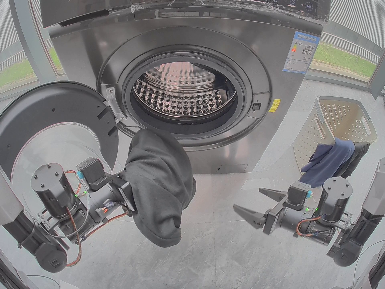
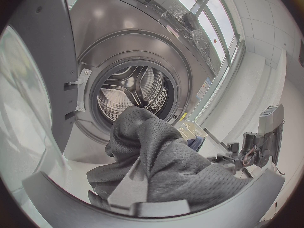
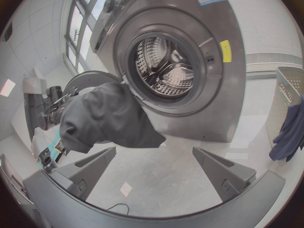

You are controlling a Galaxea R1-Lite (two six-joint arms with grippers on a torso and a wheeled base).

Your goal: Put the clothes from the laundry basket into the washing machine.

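Two claws hang in front of the washing machine, whose round door stands swung open on the robot's left. The left claw is closed on a dark grey garment. The cloth bunches over and around its fingers and droops below them, clear of the floor. The bundle's top sits just under the lower lip of the drum opening, outside it.

The right claw is spread wide and holds nothing, hovering above the floor, well apart from the grey garment. Just beyond it, to the right of the machine, stands the laundry basket. A blue garment hangs over its near rim, with a darker piece beside it.
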